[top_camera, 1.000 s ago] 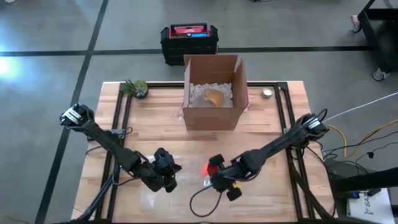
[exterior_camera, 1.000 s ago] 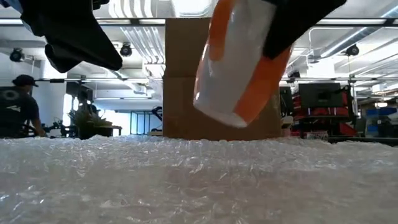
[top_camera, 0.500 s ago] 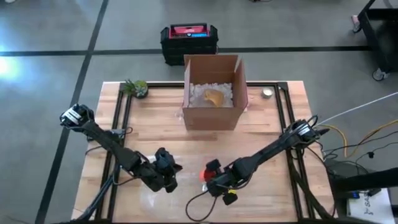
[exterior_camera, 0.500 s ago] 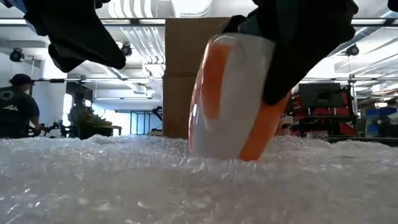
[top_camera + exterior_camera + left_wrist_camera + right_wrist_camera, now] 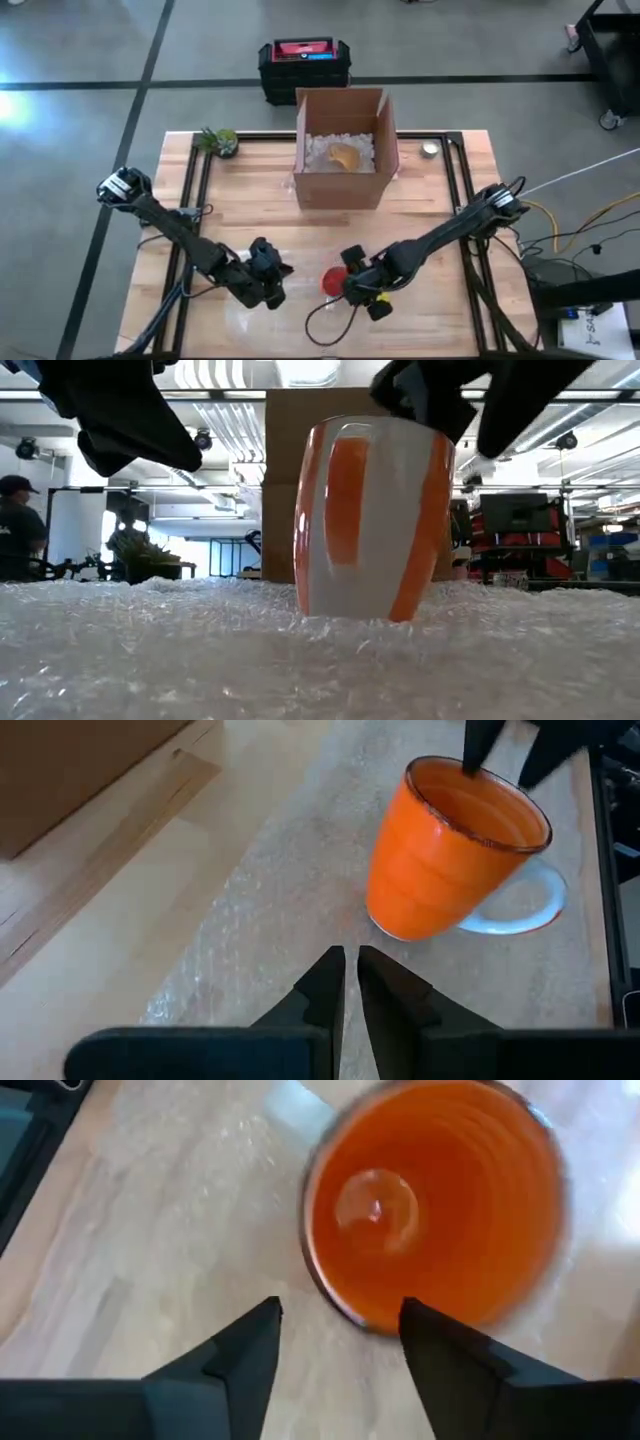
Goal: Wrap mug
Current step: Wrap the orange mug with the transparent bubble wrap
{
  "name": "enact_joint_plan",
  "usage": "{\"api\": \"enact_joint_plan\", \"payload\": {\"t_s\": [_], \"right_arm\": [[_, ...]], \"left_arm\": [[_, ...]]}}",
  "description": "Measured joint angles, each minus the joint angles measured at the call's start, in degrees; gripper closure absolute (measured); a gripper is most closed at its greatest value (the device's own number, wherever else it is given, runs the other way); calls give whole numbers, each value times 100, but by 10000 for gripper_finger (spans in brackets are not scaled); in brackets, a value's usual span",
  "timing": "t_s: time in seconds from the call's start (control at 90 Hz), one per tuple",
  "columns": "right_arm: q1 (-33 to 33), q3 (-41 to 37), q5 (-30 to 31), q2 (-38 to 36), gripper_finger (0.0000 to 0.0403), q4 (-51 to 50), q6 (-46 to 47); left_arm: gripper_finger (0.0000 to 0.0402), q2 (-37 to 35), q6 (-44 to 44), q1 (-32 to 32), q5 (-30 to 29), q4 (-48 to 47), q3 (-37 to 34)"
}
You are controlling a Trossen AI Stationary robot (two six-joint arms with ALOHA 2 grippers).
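An orange mug with a white handle stands upright with its base on a sheet of clear bubble wrap near the table's front edge. My right gripper hovers open just over the mug's rim. Its two fingers stand apart on either side of a stretch of the wall without touching it. My left gripper is shut and empty. It hangs over the bubble wrap, a short way to the left of the mug.
An open cardboard box holding white packing fill and a tan object stands at the table's far middle. A small plant sits at the far left and a small round object at the far right. A person stands in the room behind.
My right gripper has lowered the mug from a tilt in the air onto the bubble wrap, turned it upright and let go. The gripper now stands a little higher, with its fingers apart above the rim. The mug rests on its base.
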Motion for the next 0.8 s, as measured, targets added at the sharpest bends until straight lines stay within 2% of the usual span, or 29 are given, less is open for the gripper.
{"api": "enact_joint_plan", "payload": {"t_s": [0.156,0.244,0.4,0.611,0.722,0.8], "right_arm": [[78,-18,-4,-479,197,-977,613],[191,-283,20,-776,198,-1386,1054],[436,-1418,51,-1505,204,-1183,2006],[901,-3213,107,-2497,206,-412,4181],[1215,-3751,89,-2759,207,-381,5268],[1472,-3980,83,-2813,210,-327,5580]], "left_arm": [[381,0,-39,0,2,14,0],[381,2,-38,0,4,17,0],[381,2,-38,0,-2,33,0],[381,4,-6,8,-181,33,-2],[381,4,-1,22,-186,42,-16],[381,22,1,28,-196,46,-20]]}}
